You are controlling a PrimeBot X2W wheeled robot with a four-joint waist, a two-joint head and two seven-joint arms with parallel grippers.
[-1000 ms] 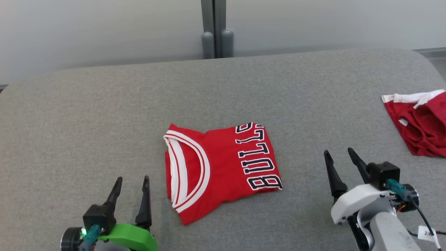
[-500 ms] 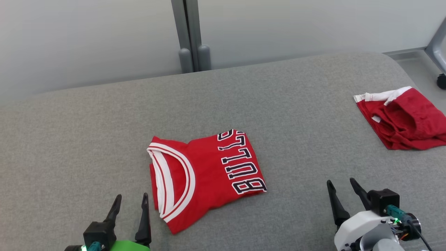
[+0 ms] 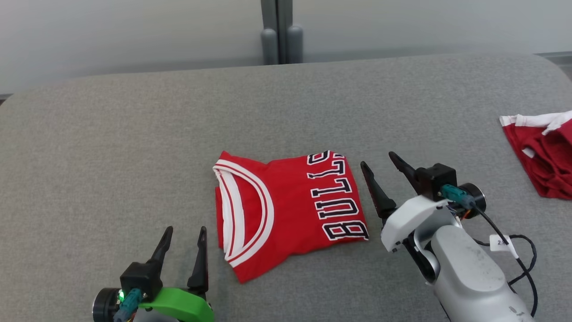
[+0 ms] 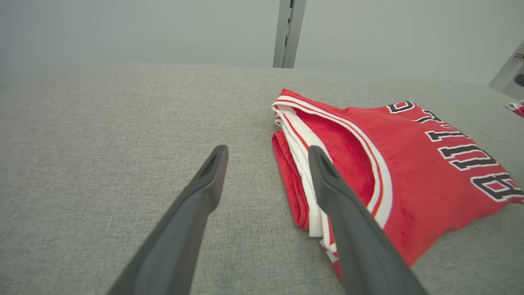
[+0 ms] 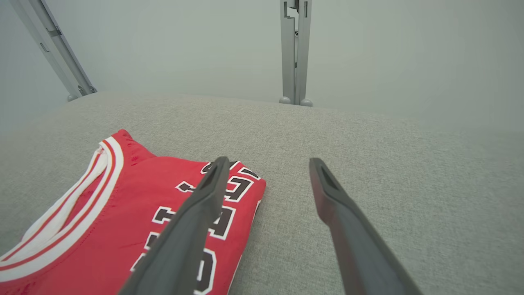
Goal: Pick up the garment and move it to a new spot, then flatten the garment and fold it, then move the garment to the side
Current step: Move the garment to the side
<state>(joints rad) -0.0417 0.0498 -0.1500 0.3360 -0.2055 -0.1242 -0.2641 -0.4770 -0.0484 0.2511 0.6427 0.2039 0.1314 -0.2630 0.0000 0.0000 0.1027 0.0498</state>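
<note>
The grey fabric surface (image 3: 134, 134) before me carries a folded red jersey (image 3: 286, 210) at centre and a crumpled red garment (image 3: 545, 161) at three o'clock.

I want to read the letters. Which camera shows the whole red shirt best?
The head view: the whole folded red shirt lies uncovered. The left wrist view shows mostly its collar end, the right wrist view its lettered end, each partly behind a dark finger.

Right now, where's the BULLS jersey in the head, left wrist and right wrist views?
Head: jersey at centre, collar to the left, lettering to the right.
Left wrist: right half, collar toward the middle.
Right wrist: lower left, lettering toward the middle.
Shared landmark: the grey post at top, beyond the jersey.
</note>
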